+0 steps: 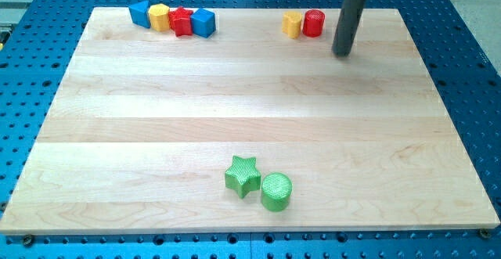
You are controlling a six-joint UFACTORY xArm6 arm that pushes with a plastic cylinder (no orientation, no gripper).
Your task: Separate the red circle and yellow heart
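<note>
Pale matt wood board [235, 102], ribbed plastic-looking green cylinder [275, 192], perforated blue metal-looking base [470, 71].

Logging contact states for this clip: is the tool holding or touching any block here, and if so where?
Nothing is held. My tip rests on the bare board at the view's right of the red circle, apart from it. The yellow heart sits against the circle's other side.

Blue block [140, 13], yellow block [160, 16], red star [181, 22], blue cube [203, 23] touching, view's top-left; green star [243, 175], green cylinder [275, 192] bottom.

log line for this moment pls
my tip: right of red circle, apart | red circle touching yellow heart | not yet separated
</note>
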